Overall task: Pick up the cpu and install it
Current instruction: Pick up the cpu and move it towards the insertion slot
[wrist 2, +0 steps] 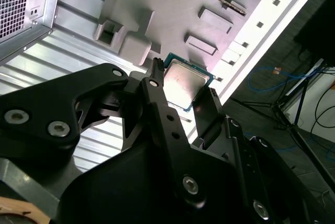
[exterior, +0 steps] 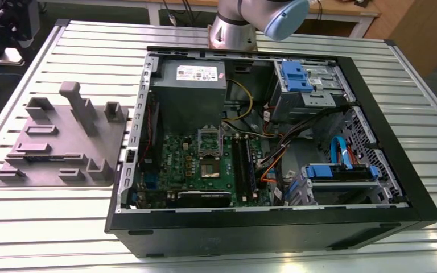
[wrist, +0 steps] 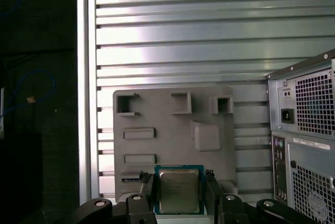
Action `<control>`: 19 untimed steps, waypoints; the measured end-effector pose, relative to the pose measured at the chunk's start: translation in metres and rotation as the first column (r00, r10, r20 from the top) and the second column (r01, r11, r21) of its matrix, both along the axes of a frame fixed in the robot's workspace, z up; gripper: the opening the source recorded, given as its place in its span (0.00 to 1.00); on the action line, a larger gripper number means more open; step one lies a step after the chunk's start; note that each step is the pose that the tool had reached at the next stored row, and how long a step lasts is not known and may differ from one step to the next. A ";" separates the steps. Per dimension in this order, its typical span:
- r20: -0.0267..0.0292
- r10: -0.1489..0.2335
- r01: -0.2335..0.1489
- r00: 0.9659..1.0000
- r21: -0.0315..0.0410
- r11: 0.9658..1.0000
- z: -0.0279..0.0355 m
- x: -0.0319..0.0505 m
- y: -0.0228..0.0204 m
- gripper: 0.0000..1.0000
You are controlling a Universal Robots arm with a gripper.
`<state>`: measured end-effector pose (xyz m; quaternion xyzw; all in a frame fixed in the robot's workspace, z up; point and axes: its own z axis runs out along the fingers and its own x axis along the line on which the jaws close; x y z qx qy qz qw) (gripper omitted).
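On the exterior view's left the grey tray [exterior: 66, 142] lies on the slatted surface [exterior: 66, 239]. In both wrist views the cpu [wrist: 179, 190] [wrist 2: 184, 84] hangs over one edge of that tray, pinched by two opposite sides between the black fingers [wrist: 211, 192] [wrist 2: 157, 98], which are closed in just to the chip's width and have nothing else in them. The chip looks clear of the tray rather than resting on it, with its silvery top toward the wrist and its underside toward the tray. The step in hand reads as carrying a held cpu, so I judge it done well by an even, light squeeze on the rim only, the chip flat and square to the tray so that it cannot pivot in the grip, and slow travel with no knock against the tray's raised blocks [exterior: 78, 105]. To the right of the tray stands the open computer case [exterior: 279, 233], and the socket [exterior: 209, 168] on its green motherboard [exterior: 177, 165] is well apart from the tray. As for pose, the fingers point at the tray almost face-on, and the gripper is at the exterior view's top left, beyond the tray
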<state>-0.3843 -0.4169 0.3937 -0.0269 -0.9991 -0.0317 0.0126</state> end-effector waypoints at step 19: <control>0.000 0.000 0.000 1.000 0.000 1.000 0.0000 0.0077 0.0000 0.47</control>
